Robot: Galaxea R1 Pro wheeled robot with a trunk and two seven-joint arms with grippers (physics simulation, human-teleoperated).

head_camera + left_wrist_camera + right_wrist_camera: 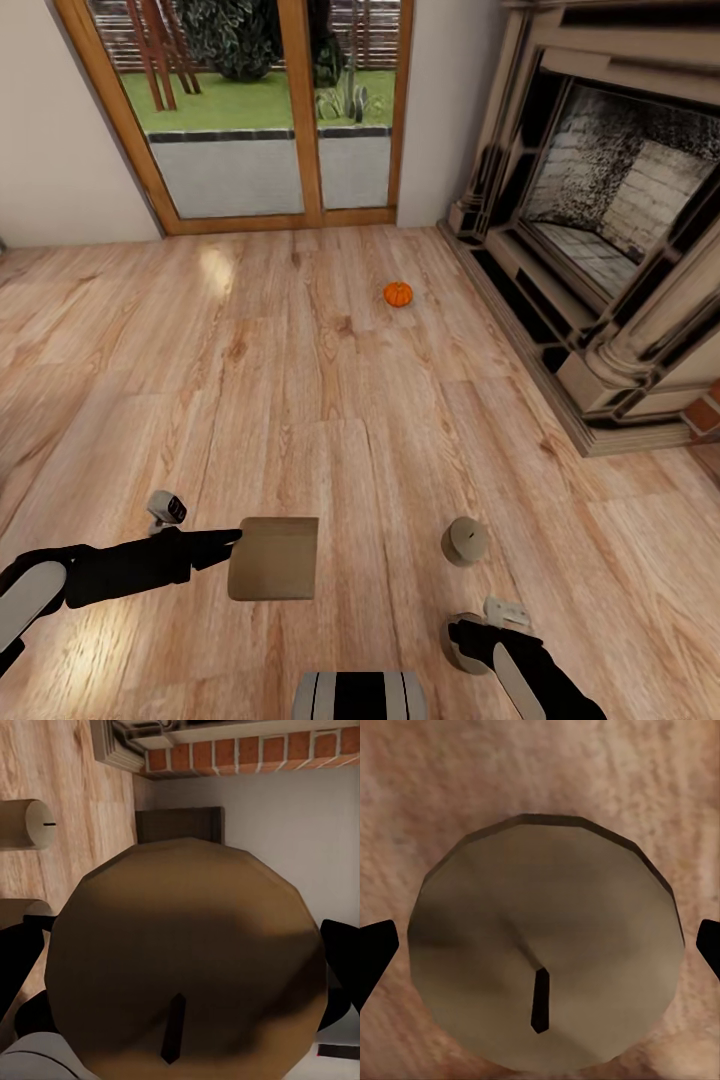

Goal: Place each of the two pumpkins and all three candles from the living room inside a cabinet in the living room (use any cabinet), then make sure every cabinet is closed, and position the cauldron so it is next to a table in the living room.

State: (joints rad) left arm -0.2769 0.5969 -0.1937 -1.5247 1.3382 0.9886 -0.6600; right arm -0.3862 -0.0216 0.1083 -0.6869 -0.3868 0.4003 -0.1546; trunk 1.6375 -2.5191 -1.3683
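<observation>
Your head camera looks down from high up at the wood floor (330, 400) and fireplace (600, 200). Each wrist camera sits very close above a candle: left candle (187, 960), right candle (544, 952).

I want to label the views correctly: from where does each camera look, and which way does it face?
Head view: on the head, facing forward and down over the floor and pumpkin; both arms show.
Left wrist view: by the left jaws, facing the held candle; dark fingers at its sides.
Right wrist view: facing down on the floor candle; fingers at its sides.
Shared: head and left wrist views both show the held candle.
</observation>
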